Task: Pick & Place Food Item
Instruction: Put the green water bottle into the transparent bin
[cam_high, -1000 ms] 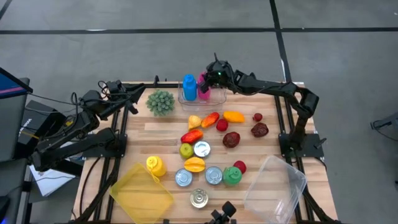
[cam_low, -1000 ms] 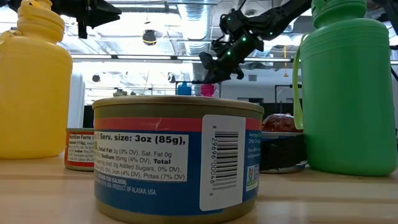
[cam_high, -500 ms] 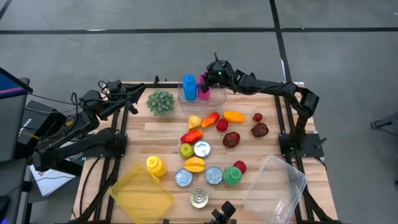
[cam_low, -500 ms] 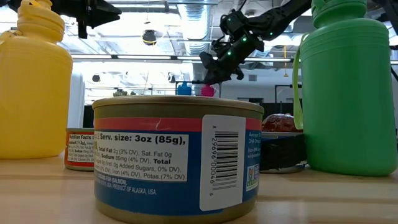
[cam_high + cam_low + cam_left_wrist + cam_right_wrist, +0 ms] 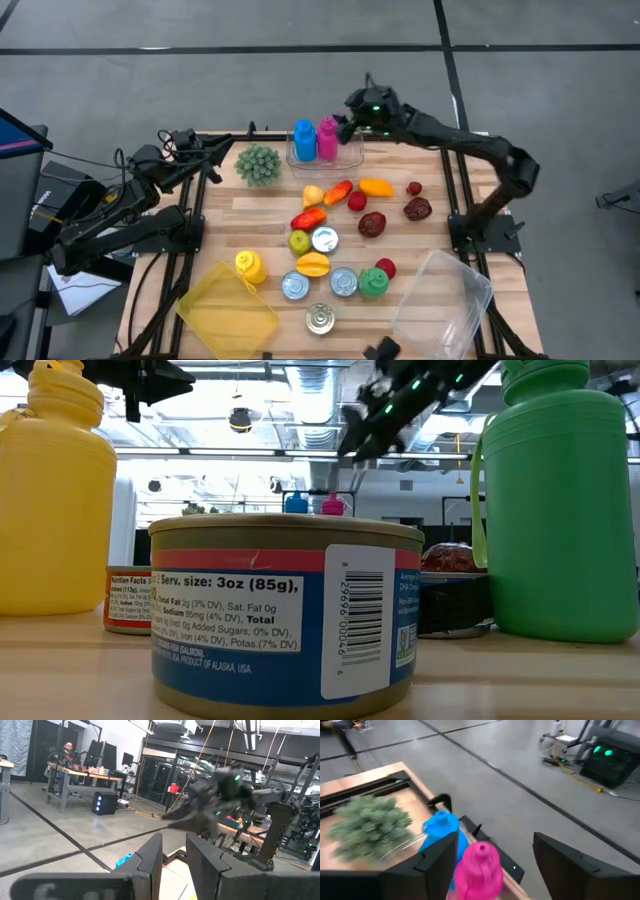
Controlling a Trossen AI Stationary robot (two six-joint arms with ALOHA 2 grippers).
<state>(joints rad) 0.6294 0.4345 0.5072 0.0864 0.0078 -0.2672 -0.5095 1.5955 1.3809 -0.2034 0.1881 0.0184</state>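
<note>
Our right arm hangs over the far edge of the table, its fingers parted and holding nothing.

We see the wooden table (image 5: pixel 250 215) first, then the empty clear tub (image 5: pixel 442 297) at its near right corner and the yellow lid (image 5: pixel 226 306) at the near left. At the far edge a small clear bin (image 5: pixel 352 152) holds the blue bottle (image 5: pixel 304 140) and the pink bottle (image 5: pixel 327 138), standing upright side by side; the green bushy plant (image 5: pixel 258 164) sits just left of the bin. Our right gripper (image 5: pixel 352 118) hovers just above the pink bottle, fingers spread and apart from it. Our left gripper (image 5: pixel 174 862) waits off the table's far left corner, its jaws nearly together around nothing. Toy fruit and cans lie loose across the table's middle.
</note>
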